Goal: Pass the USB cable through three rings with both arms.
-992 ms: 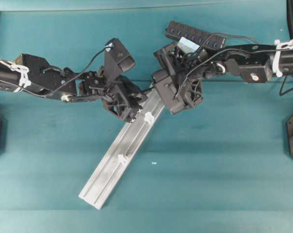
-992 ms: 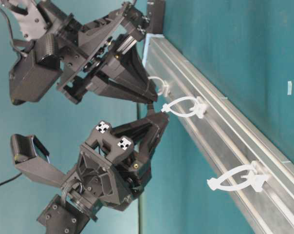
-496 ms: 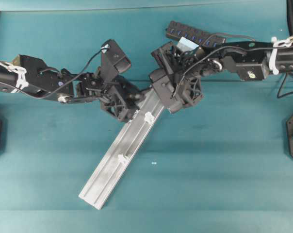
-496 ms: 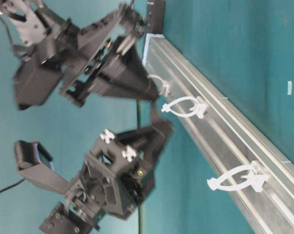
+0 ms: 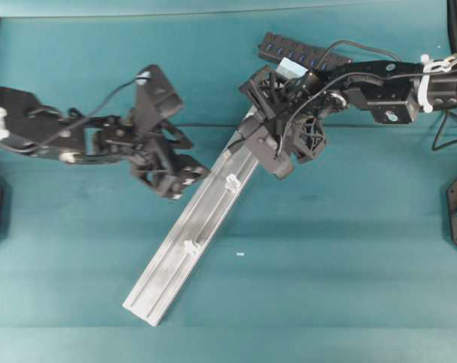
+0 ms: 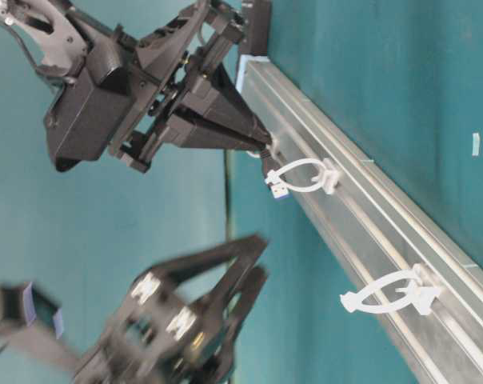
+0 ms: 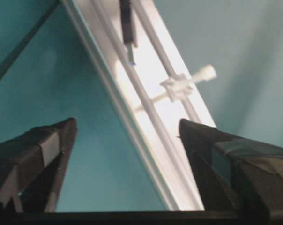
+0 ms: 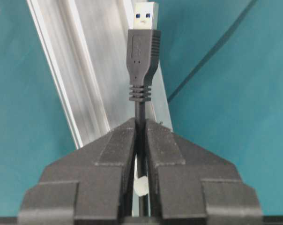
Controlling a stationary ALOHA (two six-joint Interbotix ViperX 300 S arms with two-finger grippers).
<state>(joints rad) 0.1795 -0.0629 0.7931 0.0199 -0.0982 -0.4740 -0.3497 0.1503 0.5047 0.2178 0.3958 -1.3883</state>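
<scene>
My right fingers [image 8: 140, 154] clamp thin black USB cable [image 8: 142, 51]; left fingers [image 7: 127, 140] apart, empty. Plug at second translucent white plastic ring [image 6: 304, 176]; third ring [image 6: 389, 292] left.

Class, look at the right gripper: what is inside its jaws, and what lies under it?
The right gripper is shut on the USB cable, plug protruding. Below lies the rail; a whitish ring is mostly hidden.

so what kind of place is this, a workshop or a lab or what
Most likely a robotics lab test bench: two black robot arms work over a teal-covered table, where a bare aluminium rail carrying white plastic rings is set out as a practice fixture. No household or factory surroundings show.
</scene>
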